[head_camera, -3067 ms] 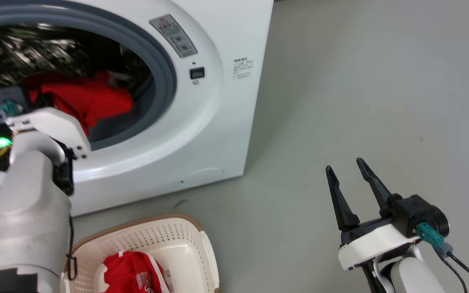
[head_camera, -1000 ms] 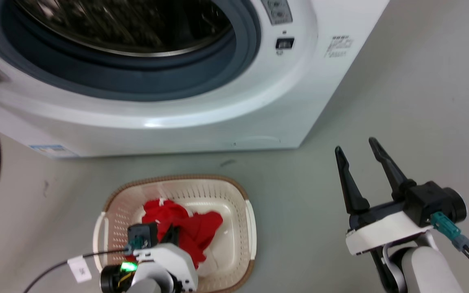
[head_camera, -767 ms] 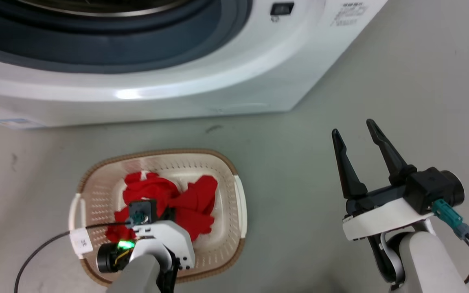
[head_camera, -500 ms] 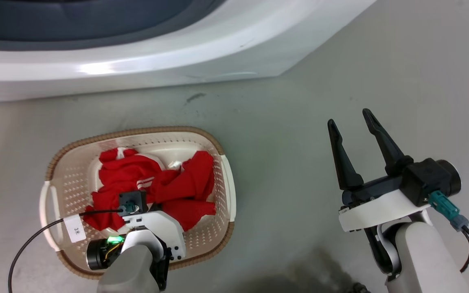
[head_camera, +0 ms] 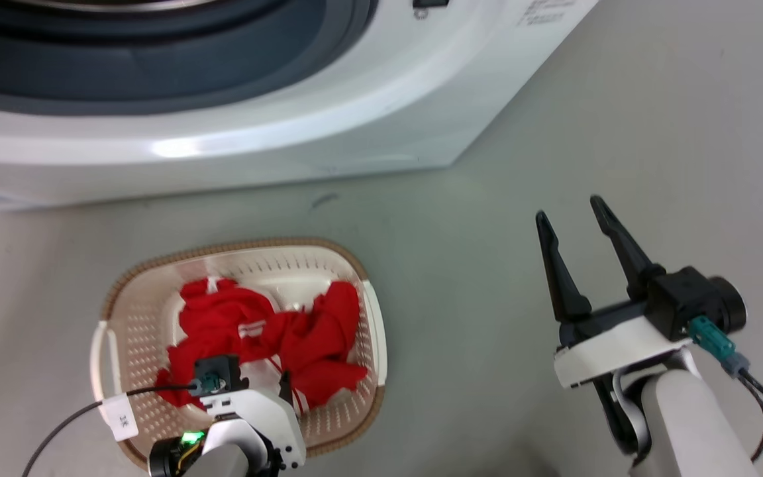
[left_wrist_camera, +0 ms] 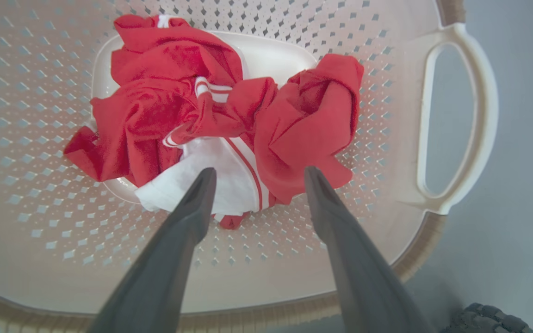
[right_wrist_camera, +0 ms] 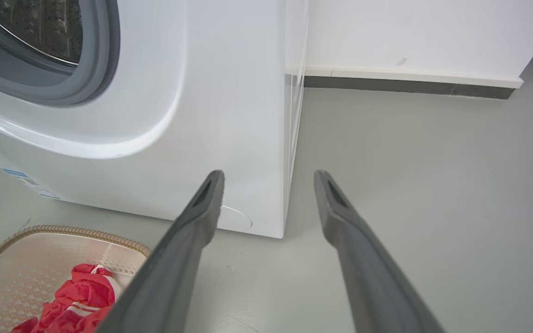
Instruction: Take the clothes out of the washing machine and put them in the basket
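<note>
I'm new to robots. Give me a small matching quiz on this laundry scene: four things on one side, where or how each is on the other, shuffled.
1 clothes
2 basket
3 left fingers
4 right fingers

A spread apart over bare floor
B on the floor before the washing machine
C heaped in the basket
D spread apart above the clothes

Pairs: 1-C, 2-B, 3-D, 4-A.

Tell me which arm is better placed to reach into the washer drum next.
Left, probably. The left pincer hangs open over the clothes in the basket, in front of the washing machine porthole; the right pincer is open over floor beyond its corner.
</note>
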{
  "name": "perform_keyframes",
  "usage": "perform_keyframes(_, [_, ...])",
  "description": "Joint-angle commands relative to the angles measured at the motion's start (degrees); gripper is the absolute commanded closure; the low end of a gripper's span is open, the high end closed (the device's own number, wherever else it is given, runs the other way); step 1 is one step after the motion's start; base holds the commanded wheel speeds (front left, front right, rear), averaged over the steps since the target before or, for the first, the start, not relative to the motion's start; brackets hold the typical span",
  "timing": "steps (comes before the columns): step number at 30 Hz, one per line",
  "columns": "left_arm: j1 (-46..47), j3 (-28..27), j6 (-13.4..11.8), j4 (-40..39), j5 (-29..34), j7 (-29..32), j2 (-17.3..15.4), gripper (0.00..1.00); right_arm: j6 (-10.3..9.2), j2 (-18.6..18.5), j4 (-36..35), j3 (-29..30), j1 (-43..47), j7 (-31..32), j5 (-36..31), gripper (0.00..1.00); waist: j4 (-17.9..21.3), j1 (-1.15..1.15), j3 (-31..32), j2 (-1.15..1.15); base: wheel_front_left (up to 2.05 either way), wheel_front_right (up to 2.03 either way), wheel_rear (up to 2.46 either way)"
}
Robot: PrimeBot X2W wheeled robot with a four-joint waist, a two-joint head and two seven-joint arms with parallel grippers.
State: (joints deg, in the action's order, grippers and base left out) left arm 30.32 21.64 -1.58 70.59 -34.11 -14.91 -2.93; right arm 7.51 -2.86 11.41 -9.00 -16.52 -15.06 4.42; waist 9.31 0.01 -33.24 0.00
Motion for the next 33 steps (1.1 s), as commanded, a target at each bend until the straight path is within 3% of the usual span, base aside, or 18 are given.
perform_keyframes(1, [-1.1, -0.1, -0.1, -1.2, -0.3, -0.4, 0.1, 0.0, -0.04, 0.0, 0.5, 0.4, 1.3, -0.1, -0.5, 0.0, -1.6, -0.01, 6.8, 0.0, 0.0, 0.0, 0.0])
perform_keyframes(6, [-6.9, -2.1, -1.1, -7.4, 0.0, -0.3, 0.1, 0.0, -0.04, 0.0, 1.4, 1.3, 4.5, -0.1, -1.1, 0.0, -3.3, -0.01, 15.5, 0.0, 0.0, 0.0, 0.0])
perform_keyframes(13, [-14.5, -8.6, -2.1, -20.4, 5.4, -0.3, -0.8, 0.0, -0.04, 0.0, 0.9, 2.5, 8.4, 0.6, -1.8, 0.0, -5.2, -0.01, 23.3, 0.0, 0.0, 0.0, 0.0])
perform_keyframes(23, [-22.7, -17.1, -1.6, -45.7, 18.2, -0.3, -0.5, 0.0, -0.04, 0.0, -2.5, 5.4, 12.7, 2.6, -2.5, 0.0, -6.4, -0.01, 29.3, 0.0, 0.0, 0.0, 0.0])
perform_keyframes(33, [-27.3, -18.0, 0.4, -62.8, 26.7, -0.3, -0.2, 0.0, -0.04, 0.0, -5.8, 7.2, 15.9, 4.3, -3.1, 0.0, -6.8, -0.01, 33.6, 0.0, 0.0, 0.0, 0.0])
